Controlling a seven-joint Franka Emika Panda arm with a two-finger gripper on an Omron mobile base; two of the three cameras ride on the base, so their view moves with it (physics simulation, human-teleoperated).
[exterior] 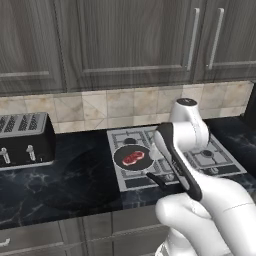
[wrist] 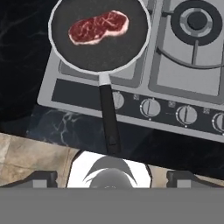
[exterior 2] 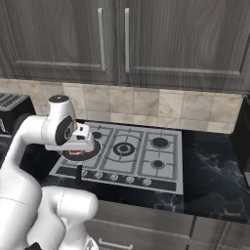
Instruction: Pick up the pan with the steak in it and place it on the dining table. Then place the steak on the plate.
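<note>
Pan: the black frying pan [wrist: 99, 36] sat on the front left burner of the stove [wrist: 175, 74]. Its straight handle [wrist: 108, 116] stuck out past the knobs [wrist: 150, 107], over the edge of the dark counter [exterior: 75, 180].
Steak: the red steak [wrist: 98, 27] lay flat inside the pan, near the middle.
Pincer: the pincer [wrist: 111, 177] was wide open and held nothing. It hung above the end of the handle, not touching it.
Slip risk: the handle was thin. If the pincer closed a bit to one side, it could miss or push the pan away.
Tip risk: a grab at the very end of the handle could let the pan droop, I think, because the heavy round part was far from the grip.
Spill risk: if the pan tipped, the steak could slide out.
Bump risk: a low lift could drag the pan over the burner grates.
</note>
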